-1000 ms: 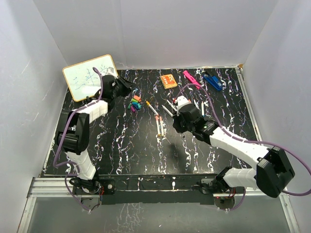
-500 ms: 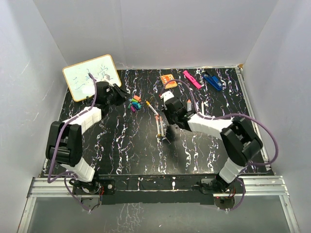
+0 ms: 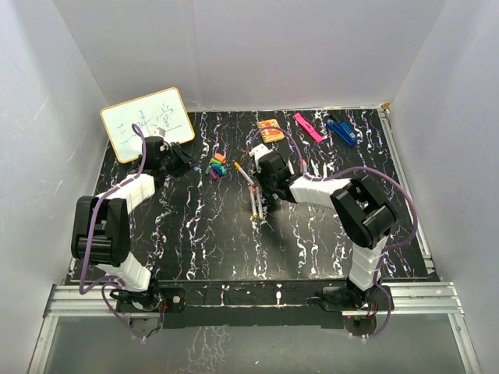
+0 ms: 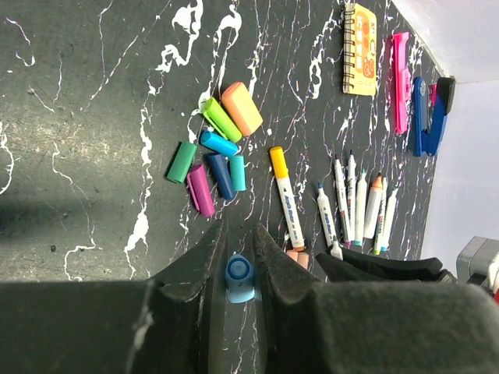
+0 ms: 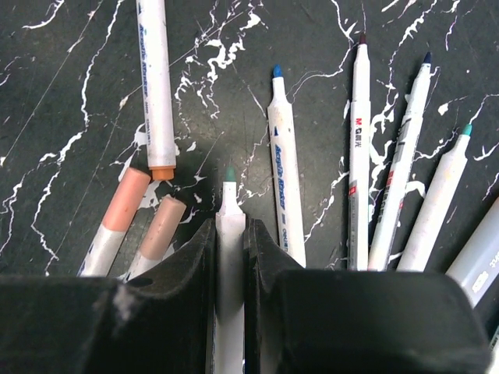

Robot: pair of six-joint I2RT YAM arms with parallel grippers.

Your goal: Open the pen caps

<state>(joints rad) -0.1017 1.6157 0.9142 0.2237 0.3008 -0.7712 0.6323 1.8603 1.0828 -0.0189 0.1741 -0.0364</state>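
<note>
Left gripper (image 4: 238, 261) now sits further left than a second ago, clamped on a blue cap (image 4: 239, 278) near the loose caps (image 4: 219, 143). Right gripper (image 5: 230, 227), likewise shifted left, is closed on an uncapped green-tipped pen (image 5: 229, 204) among other pens (image 5: 284, 195).

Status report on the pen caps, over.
Left gripper shut on blue cap. Right gripper shut on uncapped pen. Two capped pens close alongside.
</note>
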